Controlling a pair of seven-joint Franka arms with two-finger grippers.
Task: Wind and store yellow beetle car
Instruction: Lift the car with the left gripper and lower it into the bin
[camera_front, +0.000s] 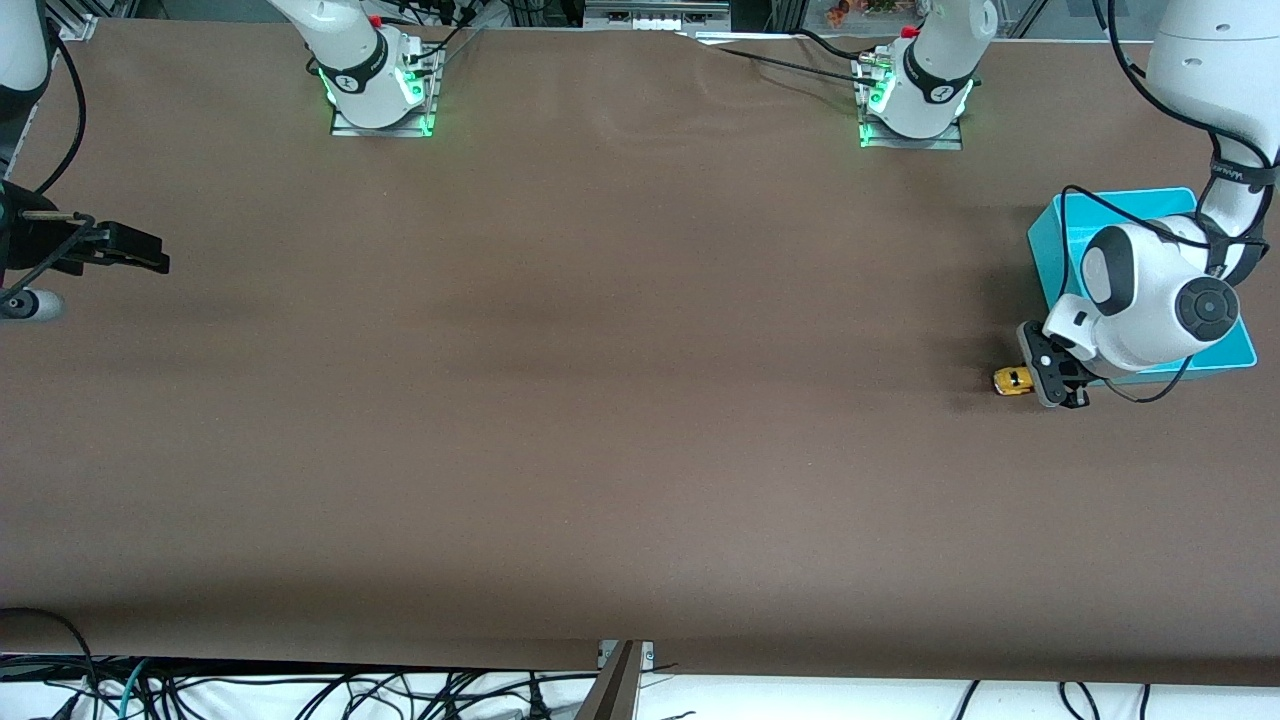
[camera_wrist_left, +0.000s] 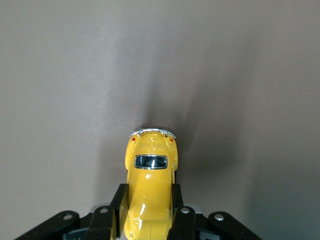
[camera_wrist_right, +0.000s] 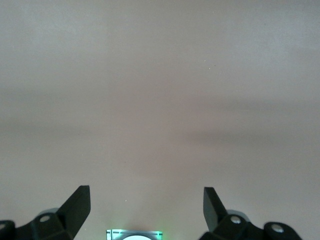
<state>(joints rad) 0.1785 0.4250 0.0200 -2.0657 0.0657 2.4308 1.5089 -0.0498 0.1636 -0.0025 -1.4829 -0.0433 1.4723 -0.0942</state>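
1. Yellow beetle car held on or just above the brown table, toward the left arm's end, just beside the turquoise bin at about 7 o'clock from the bin's middle in the front view; nearer to the front camera than the bin.
2. Left gripper down at the car, fingers clamped narrow on both flanks of the yellow body. Held end of the car cut off at the edge of the left wrist view; wheels not visible there.
3. Free end of the car, with chrome bumper and small dark window, pointing to 12 o'clock in the left wrist view, clear of the fingers.
4. In the front view, part of the car covered by the gripper.
5. Bin largely hidden under the left arm's wrist; inside partly visible.
6. Right gripper waiting over bare table at the right arm's end, at 9 o'clock in the front view; fingers spread wide, holding nothing. Arm cut off by the frame edge.
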